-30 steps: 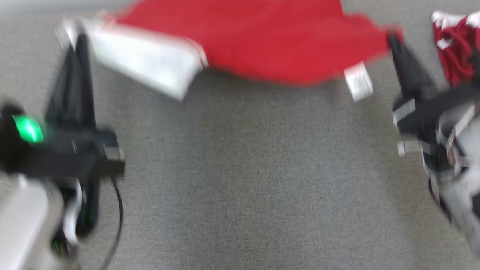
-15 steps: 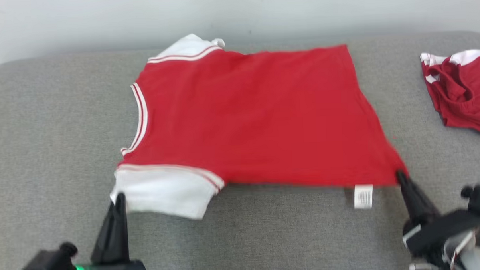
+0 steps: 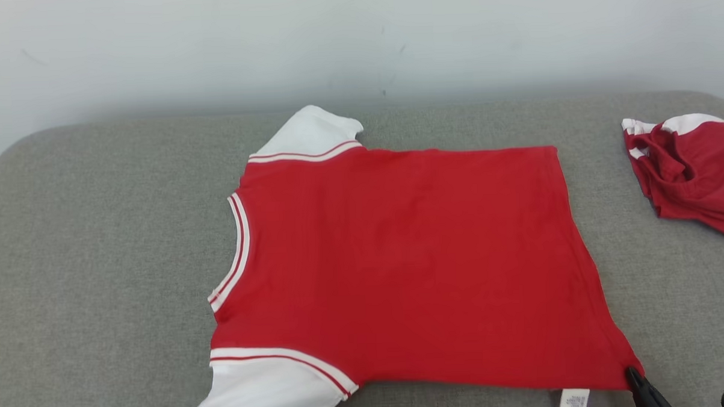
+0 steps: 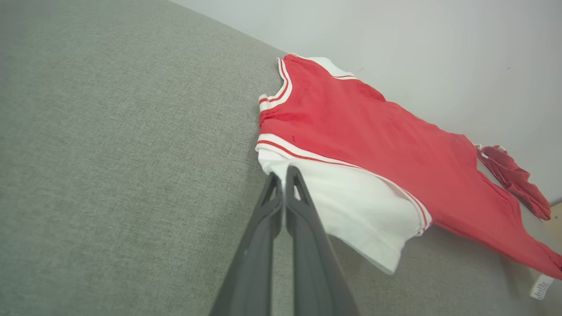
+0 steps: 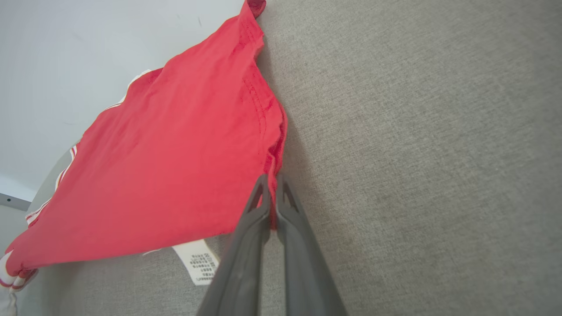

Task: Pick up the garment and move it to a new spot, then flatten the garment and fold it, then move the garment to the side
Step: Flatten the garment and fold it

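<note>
across worktop (image 3: 98, 237), red garment (image 3: 400, 268) lies flat. left jaws at 7 o'clock pinch white sleeve (image 4: 351, 206); right jaws at 5 o'clock pinch hem corner (image 5: 274, 162). risk: uneven pull rucks cloth; thin pinch slips.

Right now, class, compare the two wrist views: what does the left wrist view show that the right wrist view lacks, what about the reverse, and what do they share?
Left wrist view: the left hand pinching the white sleeve at its edge, and a second crumpled garment beyond. Right wrist view: the right hand pinching the hem corner. Both: the red shirt, its care label and the grey surface.
</note>
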